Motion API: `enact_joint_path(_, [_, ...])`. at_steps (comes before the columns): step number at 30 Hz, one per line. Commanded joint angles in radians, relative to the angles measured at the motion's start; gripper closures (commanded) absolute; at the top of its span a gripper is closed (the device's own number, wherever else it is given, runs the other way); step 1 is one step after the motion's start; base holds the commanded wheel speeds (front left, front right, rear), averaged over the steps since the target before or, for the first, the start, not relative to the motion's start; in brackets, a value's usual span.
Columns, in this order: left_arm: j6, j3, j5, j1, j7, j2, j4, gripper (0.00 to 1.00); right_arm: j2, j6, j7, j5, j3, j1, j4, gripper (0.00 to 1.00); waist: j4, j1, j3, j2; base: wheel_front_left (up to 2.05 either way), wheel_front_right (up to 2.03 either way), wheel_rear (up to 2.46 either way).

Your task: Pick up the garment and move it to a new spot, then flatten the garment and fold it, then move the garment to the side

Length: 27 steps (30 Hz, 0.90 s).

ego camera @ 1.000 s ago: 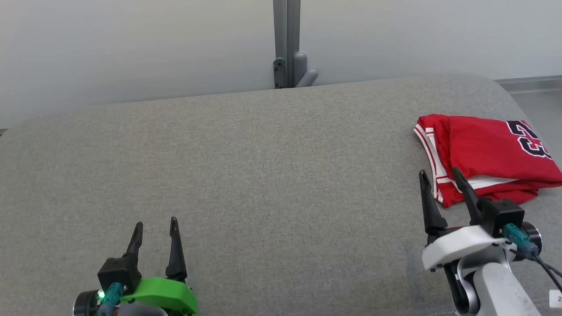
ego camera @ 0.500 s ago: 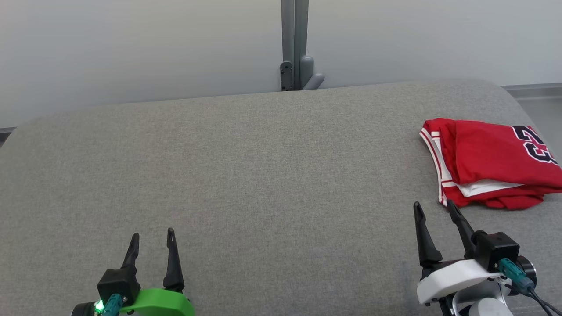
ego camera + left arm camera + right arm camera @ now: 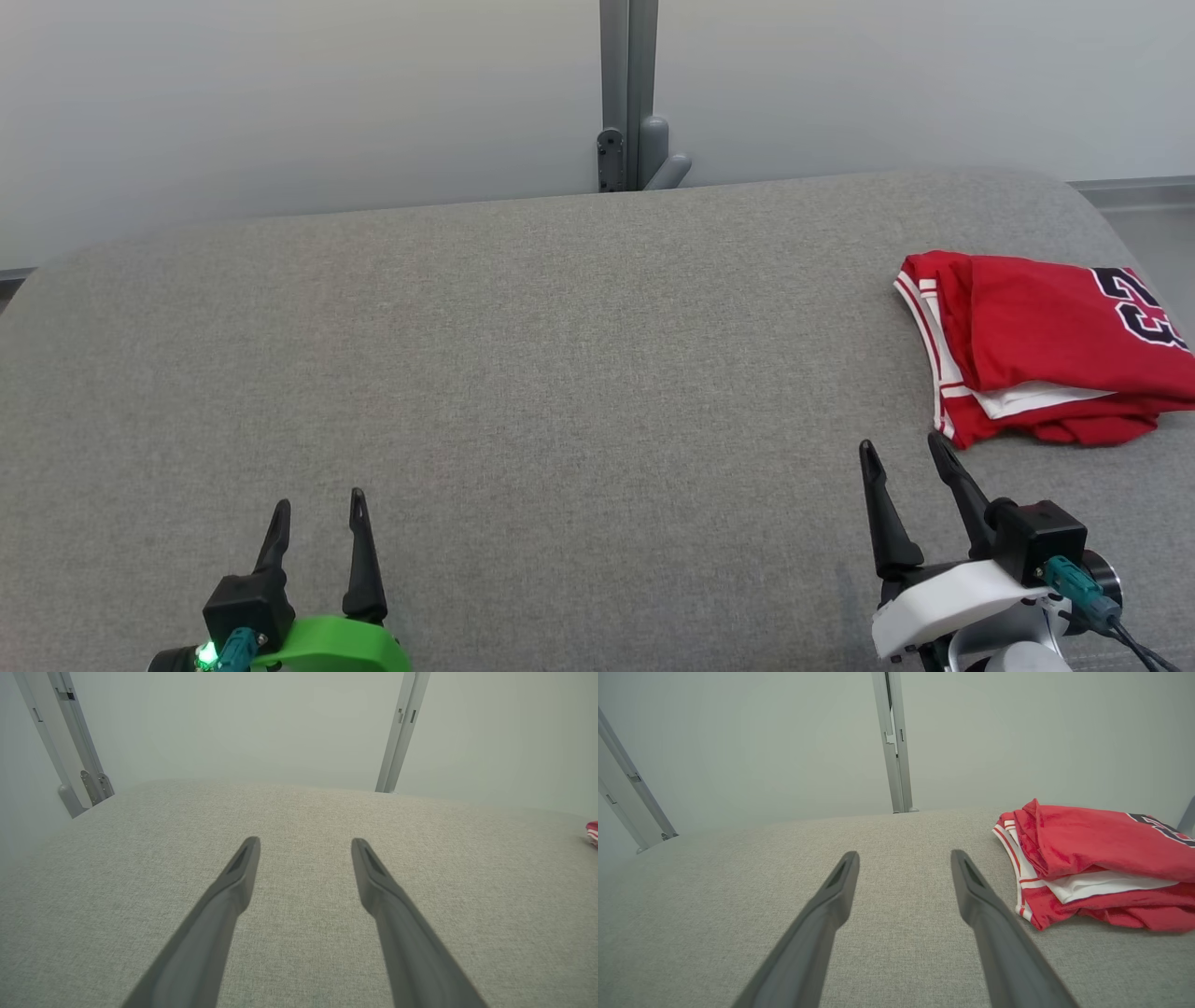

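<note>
The folded red garment (image 3: 1046, 341) lies on the grey fabric surface (image 3: 560, 373), while the left gripper (image 3: 319, 498) and right gripper (image 3: 903, 441) gape wide, empty.

One garment (image 3: 1046, 336), one surface (image 3: 560, 373), two end effectors (image 3: 318, 498) (image 3: 902, 441).

We see a broad table (image 3: 523, 355) covered in grey fabric, its far corners rounded. At its right end lies a folded red jersey (image 3: 1046, 336) with white trim and dark numerals, its layers stacked unevenly.

Red cloth garment (image 3: 1036, 341) on matt, coarse-woven grey fabric surface (image 3: 560, 373).
</note>
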Motion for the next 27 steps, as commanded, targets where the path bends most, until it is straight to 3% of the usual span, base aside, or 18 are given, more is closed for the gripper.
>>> enact_joint_path(1, [0.000, 0.003, 0.014, 0.006, 0.001, 0.001, 0.003, 0.00, 0.000, -0.001, -0.001, 0.002, 0.000, 0.007, -0.004, 0.00, 0.001, 0.0000, 0.000, 0.0000, 0.00, 0.00, 0.00])
enact_joint_path(4, [-0.006, -0.002, 0.006, 0.005, 0.001, 0.001, 0.014, 0.00, 0.000, -0.001, -0.002, 0.002, -0.001, 0.005, -0.005, 0.00, 0.001, 0.0000, 0.000, 0.0000, 0.00, 0.00, 0.00])
enact_joint_path(5, [-0.003, -0.003, 0.000, 0.000, 0.000, 0.000, 0.015, 1.00, 0.000, 0.000, 0.000, 0.000, 0.000, 0.000, -0.001, 1.00, 0.001, 0.0000, 0.001, 0.0000, 0.00, 0.00, 0.00])
enact_joint_path(10, [-0.005, 0.000, -0.022, 0.008, 0.007, -0.003, 0.051, 1.00, 0.002, 0.000, 0.003, 0.018, 0.000, 0.016, 0.029, 1.00, 0.001, 0.0000, 0.001, 0.0000, 0.00, 0.00, 0.00])
enact_joint_path(27, [-0.045, 0.026, -0.312, -0.028, 0.077, -0.003, 0.035, 1.00, -0.015, 0.000, 0.068, 0.335, -0.040, -0.001, 0.024, 1.00, -0.006, 0.0000, 0.005, 0.0000, 0.00, 0.00, 0.00])
